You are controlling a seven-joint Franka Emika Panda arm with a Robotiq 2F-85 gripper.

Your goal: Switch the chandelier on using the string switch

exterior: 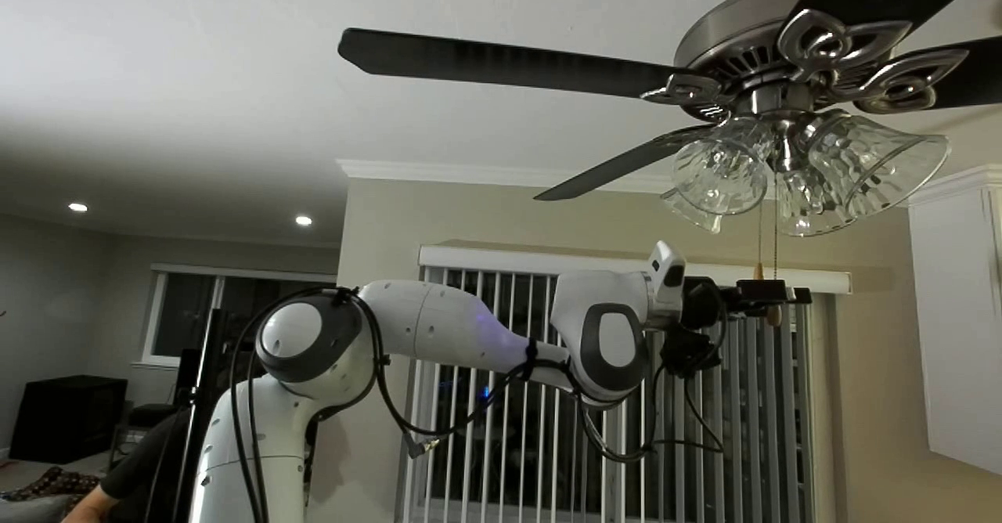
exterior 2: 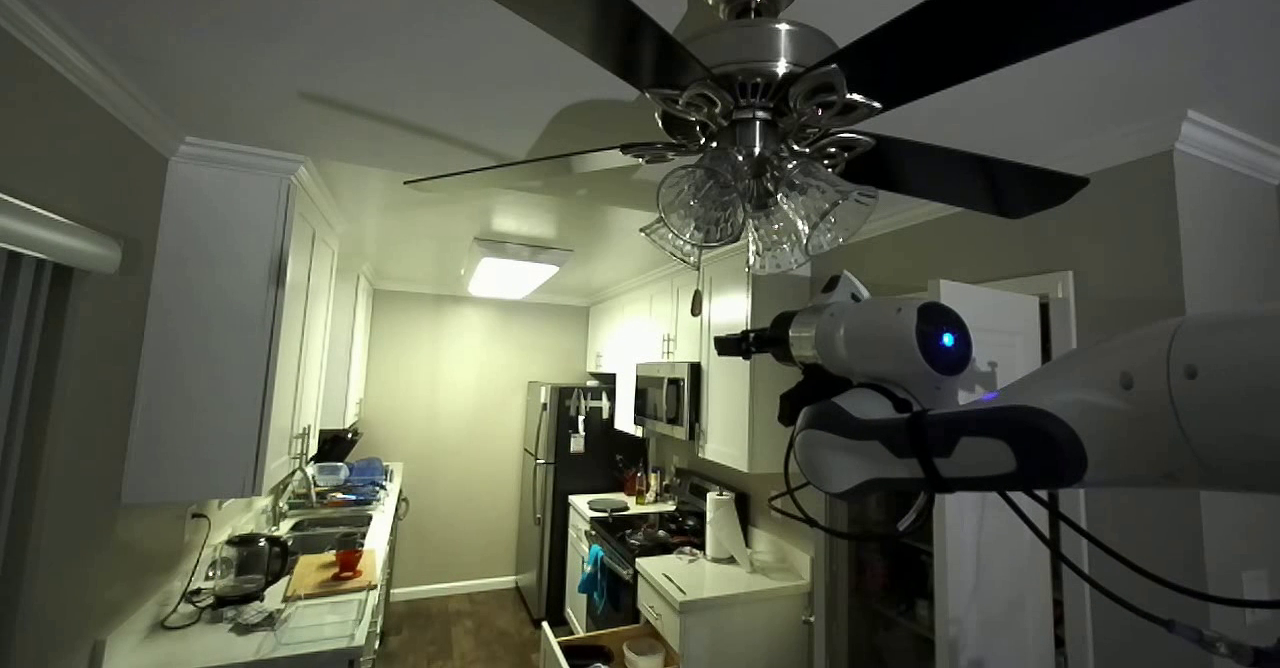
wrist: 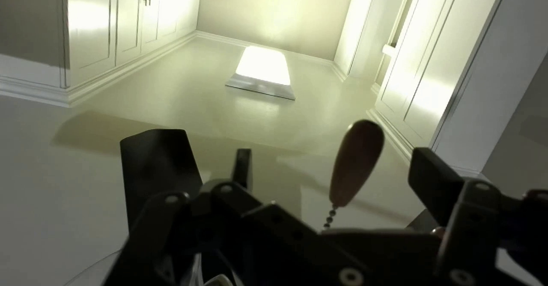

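Observation:
The chandelier (exterior: pixel 771 108) hangs from the ceiling with dark blades and unlit clear glass shades; it also shows in an exterior view (exterior 2: pixel 755 128). Two thin pull cords hang below it. One ends in a light wooden knob (exterior: pixel 758 271) just above my gripper (exterior: pixel 783 292). The other cord (exterior: pixel 776 233) runs down to the gripper, with a knob (exterior: pixel 773 317) showing beneath. I cannot tell which is the string switch. In the wrist view a reddish-brown knob (wrist: pixel 357 162) on a bead chain (wrist: pixel 329 218) appears between the open fingers (wrist: pixel 332 157); depth is unclear. Nothing is gripped.
Dark fan blades (exterior: pixel 509 61) spread above the arm. Glass shades (exterior 2: pixel 765 213) hang close above the gripper. Vertical blinds (exterior: pixel 501 398) stand behind the arm. White cabinets (exterior 2: pixel 220 328) and a lit ceiling lamp (exterior 2: pixel 512 276) are farther off. Cables (exterior: pixel 454 429) hang from the arm.

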